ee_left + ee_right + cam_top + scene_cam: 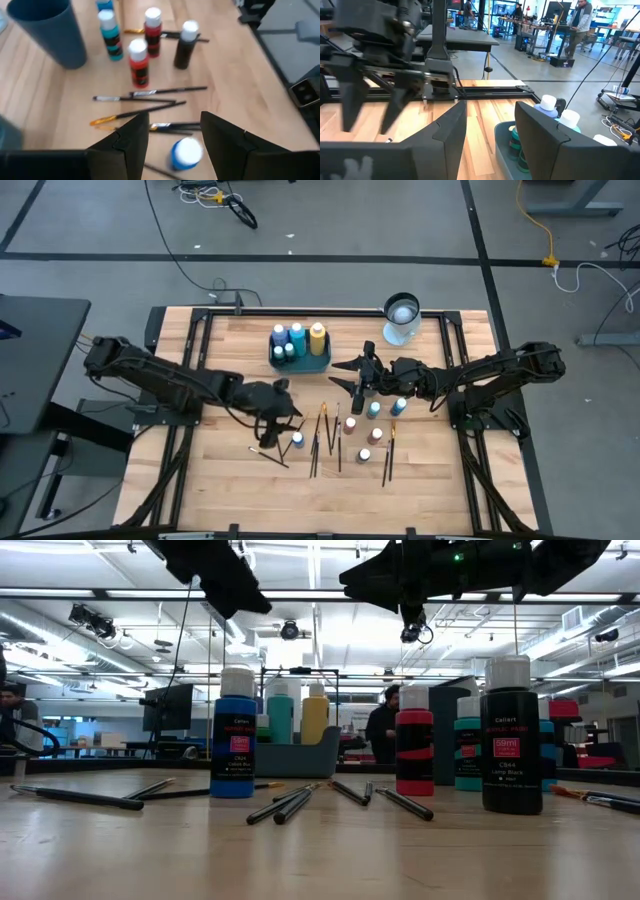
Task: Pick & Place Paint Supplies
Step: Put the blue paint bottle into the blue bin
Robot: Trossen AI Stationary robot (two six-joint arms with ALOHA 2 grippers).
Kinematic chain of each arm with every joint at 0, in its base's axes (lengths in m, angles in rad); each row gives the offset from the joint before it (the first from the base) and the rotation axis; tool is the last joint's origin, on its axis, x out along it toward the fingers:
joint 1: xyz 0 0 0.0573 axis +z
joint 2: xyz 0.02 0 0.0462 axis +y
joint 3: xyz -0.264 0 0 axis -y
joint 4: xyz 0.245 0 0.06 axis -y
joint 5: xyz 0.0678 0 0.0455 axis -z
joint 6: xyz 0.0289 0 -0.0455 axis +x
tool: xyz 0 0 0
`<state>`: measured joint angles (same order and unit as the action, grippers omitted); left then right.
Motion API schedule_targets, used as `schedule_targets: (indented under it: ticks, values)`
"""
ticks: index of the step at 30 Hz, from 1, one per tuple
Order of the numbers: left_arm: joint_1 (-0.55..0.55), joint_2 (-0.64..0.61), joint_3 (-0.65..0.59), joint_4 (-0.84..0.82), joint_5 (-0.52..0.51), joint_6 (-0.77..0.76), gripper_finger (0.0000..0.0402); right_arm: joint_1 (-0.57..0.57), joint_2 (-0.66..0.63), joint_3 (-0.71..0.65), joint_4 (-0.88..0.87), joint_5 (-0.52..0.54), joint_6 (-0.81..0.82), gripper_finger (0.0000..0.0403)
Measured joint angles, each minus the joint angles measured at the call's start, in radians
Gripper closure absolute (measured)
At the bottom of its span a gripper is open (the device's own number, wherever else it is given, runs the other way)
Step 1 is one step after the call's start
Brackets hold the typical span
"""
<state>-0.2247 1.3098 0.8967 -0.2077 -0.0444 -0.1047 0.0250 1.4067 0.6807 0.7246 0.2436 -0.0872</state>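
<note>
Left end effector [283, 423] hangs released, fingers spread, just above a white-capped blue paint bottle [297, 441] standing on the table [230, 480]. Brushes [325, 442] lie mid-table. Right end effector [352, 373] hovers spread and empty beside the teal tray [300, 364].

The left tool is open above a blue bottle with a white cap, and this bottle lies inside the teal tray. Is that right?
Not quite. The left tool is open above the blue bottle, but that bottle stands on the bare wooden table among the brushes, not inside the teal tray. The high view and left wrist view show this.
</note>
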Motion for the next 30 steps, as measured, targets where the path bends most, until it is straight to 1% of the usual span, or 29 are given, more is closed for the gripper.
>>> schedule_targets:
  ticks: [2,4,8,14,20,23,27,30]
  values:
    - [-0.023,0.0,-0.001,0.011,-0.004,-0.011,0.0213,0.0,0.0,0.0,0.0,0.0,0.0,0.0233]
    - [-0.046,0.0,-0.017,0.055,-0.031,-0.02,0.0213,0.002,0.0,0.0,0.0,0.0,0.0,0.0233]
    - [-0.077,0.001,-0.098,0.176,-0.073,-0.039,0.0218,0.003,0.0,0.0,-0.008,-0.002,0.031,0.0233]
    - [-0.081,0.001,-0.219,0.304,-0.076,-0.095,0.022,0.005,0.0,0.0,-0.038,-0.003,0.061,0.0233]
    - [-0.081,0.002,-0.327,0.451,-0.078,-0.1,0.0219,0.005,0.0,0.0,-0.071,-0.006,0.138,0.0233]
    - [-0.082,0.002,-0.355,0.543,-0.066,-0.093,0.0214,0.005,0.0,0.0,-0.092,-0.038,0.165,0.0233]
    - [-0.083,0.038,-0.375,0.57,-0.077,-0.085,0.02,0.005,0.0,0.0,-0.099,-0.07,0.184,0.0233]
    - [-0.083,0.102,-0.369,0.621,-0.074,-0.067,0.0185,0.005,0.0,0.0,-0.104,-0.072,0.183,0.0233]
